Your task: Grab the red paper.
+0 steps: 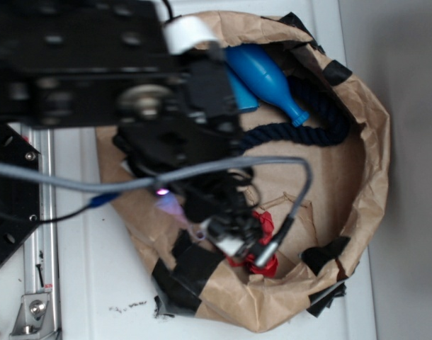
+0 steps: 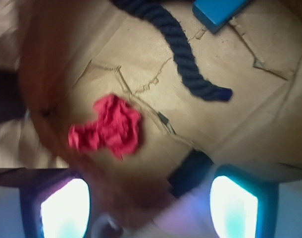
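Note:
The red paper (image 2: 109, 126) is a crumpled bright red wad lying on the brown paper floor, left of centre in the wrist view. My gripper (image 2: 148, 208) is open. Its two glowing pads (image 2: 64, 208) stand wide apart at the bottom edge, and the wad sits ahead of them, nearer the left one, with nothing between the pads. From the exterior view the gripper (image 1: 248, 244) hangs over the wad, and only red scraps of the red paper (image 1: 267, 227) show around it.
A brown paper wall (image 1: 372, 142) with black tape rings the area. Inside lie a dark blue rope (image 1: 301, 134) and a blue bottle (image 1: 269, 78) at the back. The same rope (image 2: 185, 64) runs above the wad in the wrist view. A grey cable (image 1: 294, 191) loops over the gripper.

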Tool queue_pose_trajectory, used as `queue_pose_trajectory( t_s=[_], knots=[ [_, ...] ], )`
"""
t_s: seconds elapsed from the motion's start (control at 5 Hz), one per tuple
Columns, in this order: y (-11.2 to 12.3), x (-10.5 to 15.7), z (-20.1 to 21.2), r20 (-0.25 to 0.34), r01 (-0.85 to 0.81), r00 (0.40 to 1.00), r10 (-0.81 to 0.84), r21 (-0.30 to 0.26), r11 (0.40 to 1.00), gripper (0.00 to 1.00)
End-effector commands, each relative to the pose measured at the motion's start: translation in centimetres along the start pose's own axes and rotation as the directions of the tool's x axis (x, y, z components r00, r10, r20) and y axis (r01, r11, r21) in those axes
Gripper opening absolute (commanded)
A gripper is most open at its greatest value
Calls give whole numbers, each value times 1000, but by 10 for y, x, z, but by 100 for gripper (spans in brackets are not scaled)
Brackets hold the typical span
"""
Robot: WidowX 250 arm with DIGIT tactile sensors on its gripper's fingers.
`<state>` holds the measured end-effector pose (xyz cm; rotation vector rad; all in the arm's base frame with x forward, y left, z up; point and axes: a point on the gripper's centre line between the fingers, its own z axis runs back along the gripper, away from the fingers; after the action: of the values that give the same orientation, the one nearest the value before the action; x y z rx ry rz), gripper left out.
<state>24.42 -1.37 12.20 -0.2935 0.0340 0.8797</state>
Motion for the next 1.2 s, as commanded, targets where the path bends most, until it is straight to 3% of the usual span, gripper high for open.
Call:
queue_pose_trajectory(
  t_s=[0.0,0.2,0.4,0.6,0.8,1.0],
  knots=[
    [-11,39,-1,-15,-94,996,93,-36,995,100],
    [-14,31,-46,-89,-113,990,113,5,994,100],
    [-13,11,-71,-115,-117,986,121,42,992,100],
    [-17,-5,-98,-80,-131,989,124,-97,987,100],
    [-24,-17,-111,-56,-90,995,85,-91,992,65],
    [-27,-20,-111,-64,-38,997,33,-75,996,0]
  ],
)
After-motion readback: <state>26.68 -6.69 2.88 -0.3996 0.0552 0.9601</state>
